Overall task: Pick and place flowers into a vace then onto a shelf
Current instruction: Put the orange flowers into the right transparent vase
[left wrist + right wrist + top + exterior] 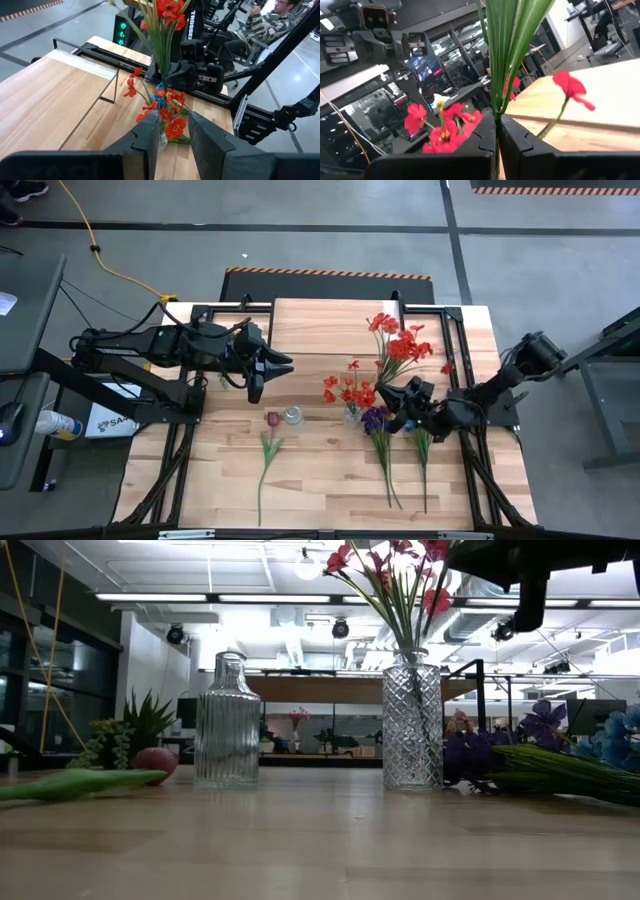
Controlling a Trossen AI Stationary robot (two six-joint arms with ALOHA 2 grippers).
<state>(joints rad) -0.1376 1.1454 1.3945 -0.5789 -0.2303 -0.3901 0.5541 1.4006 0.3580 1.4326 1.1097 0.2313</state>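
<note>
My right gripper (397, 393) is shut on a bunch of red flowers (396, 340), raised over the table's right half next to the shelf (320, 328). A cut-glass vase (412, 725) stands upright on the table with red flowers (350, 390) in it. To its left stands a ribbed glass bottle vase (227, 725). A dark red flower (270, 422), a purple flower (375, 420) and a blue one (620, 740) lie flat on the table. My left gripper (172, 145) hangs open, high over the table's left half, and points at the vase. My right gripper pinches the bunch's green stems (496, 107) together between its two fingers, well below the blooms. The fingers lie across the stems and come from the table's right side. The bunch is lifted clear, its blooms (392, 330) toward the far edge. The stems' lower end is hidden.
The shelf's dark metal legs (455, 330) stand near the held blooms. Long green stems (388, 475) lie toward the near edge. A small green potted plant (140, 725) stands beyond the table's left part. A person (272, 20) sits in the room behind.
</note>
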